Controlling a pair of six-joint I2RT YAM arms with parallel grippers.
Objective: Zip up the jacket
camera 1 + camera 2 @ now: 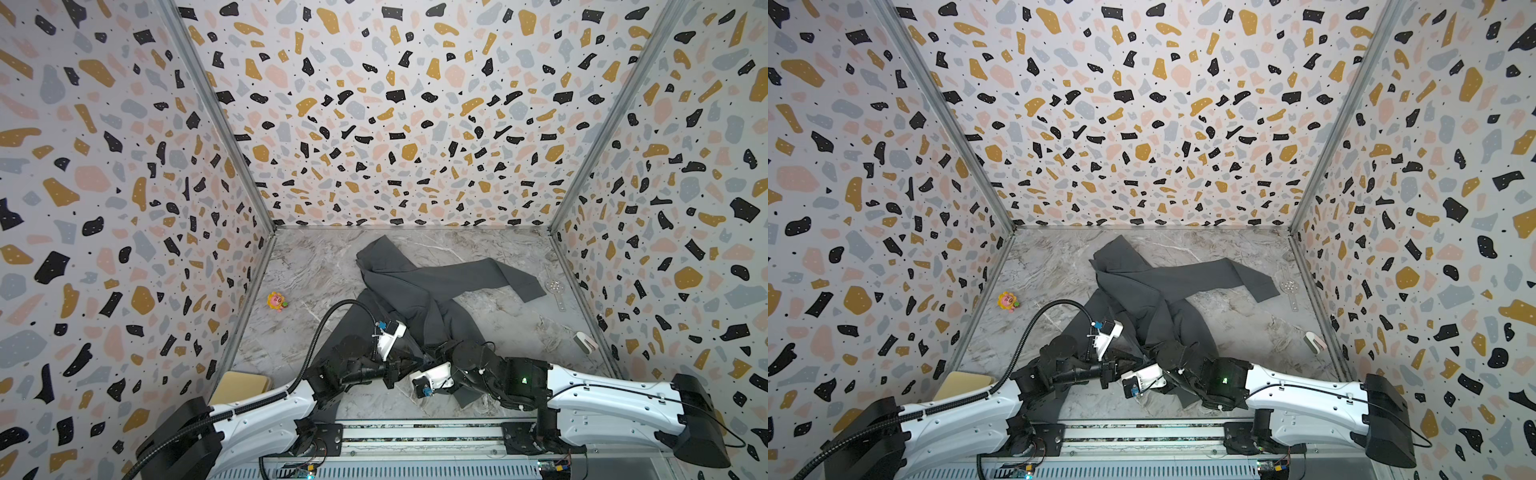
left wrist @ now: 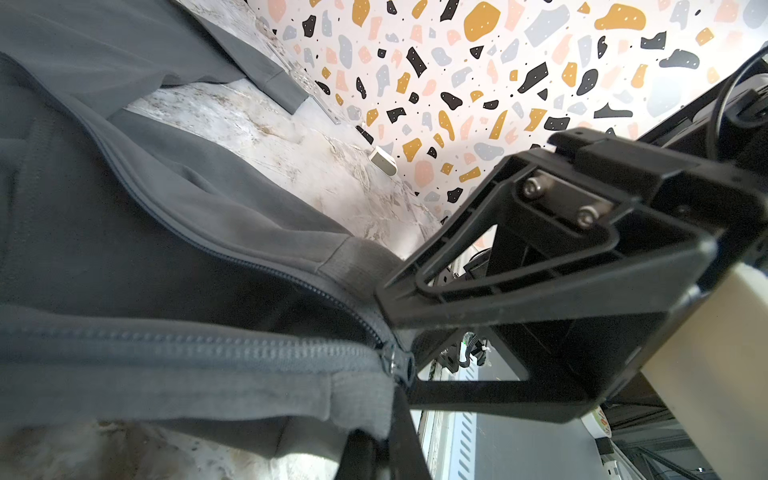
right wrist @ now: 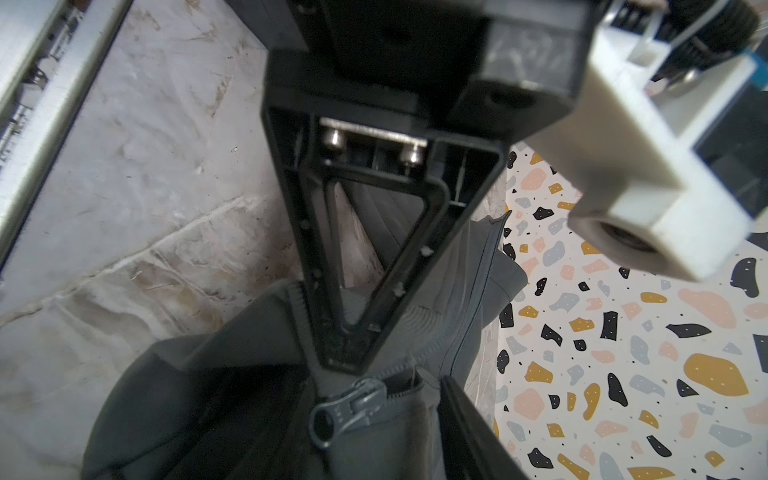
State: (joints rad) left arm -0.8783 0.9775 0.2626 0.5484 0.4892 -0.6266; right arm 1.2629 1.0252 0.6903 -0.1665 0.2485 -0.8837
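Up close, the left gripper (image 2: 395,374) is clamped tight on the jacket (image 1: 415,286) hem; the right gripper (image 3: 395,386) (jaws half apart, gripping nothing) hovers at the zipper slider (image 3: 353,405). Farther back, the jacket sprawls crumpled across the marble tabletop (image 1: 316,266).

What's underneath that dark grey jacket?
Around the jacket only the marble-patterned tabletop shows, so it lies on that. Anything else beneath the fabric is covered and cannot be seen.
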